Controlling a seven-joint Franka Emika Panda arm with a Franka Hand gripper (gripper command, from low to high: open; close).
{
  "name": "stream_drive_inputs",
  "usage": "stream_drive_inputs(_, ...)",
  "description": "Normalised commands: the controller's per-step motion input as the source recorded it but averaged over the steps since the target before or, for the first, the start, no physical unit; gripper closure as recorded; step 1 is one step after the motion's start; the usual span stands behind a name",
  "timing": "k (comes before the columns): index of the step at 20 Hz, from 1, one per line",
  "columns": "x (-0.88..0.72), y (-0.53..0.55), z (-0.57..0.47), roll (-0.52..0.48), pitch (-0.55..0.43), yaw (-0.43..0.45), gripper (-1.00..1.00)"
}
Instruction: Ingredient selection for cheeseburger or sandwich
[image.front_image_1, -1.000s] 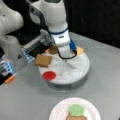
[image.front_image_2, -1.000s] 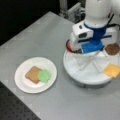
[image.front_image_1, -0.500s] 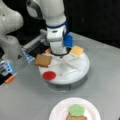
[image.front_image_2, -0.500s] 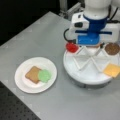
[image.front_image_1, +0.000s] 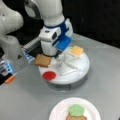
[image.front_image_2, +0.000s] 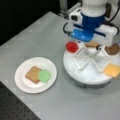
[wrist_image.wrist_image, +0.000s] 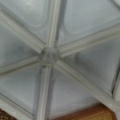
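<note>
Hovering over the tray (image.front_image_2: 82, 75), my gripper (image.front_image_1: 51, 53) is open. Plate (image.front_image_2: 21, 83) holds toast (image.front_image_2: 32, 74) and lettuce (image.front_image_2: 44, 75); tomato (image.front_image_2: 72, 46), cheese (image.front_image_2: 112, 70), patty (image.front_image_2: 113, 49) remain unpicked.

Tool (image.front_image_2: 96, 47) low over sectioned tray (image.front_image_2: 75, 65), not touching toast (image.front_image_2: 92, 44)

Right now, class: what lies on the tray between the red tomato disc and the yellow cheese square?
In a front view, only the tray's white dividers lie between the tomato disc and the cheese square.
</note>
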Motion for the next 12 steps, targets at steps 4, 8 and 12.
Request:
stream_drive_inputs(4, 0.01, -0.22, 0.13, 0.158, 0.127, -0.257, -1.0)
stream_drive_inputs(8, -0.05, -0.34, 0.17, 0.317, 0.13, -0.152, -1.0)
stream_drive_inputs(12, -0.05, -0.41, 0.21, 0.449, 0.103, -0.041, -1.0)
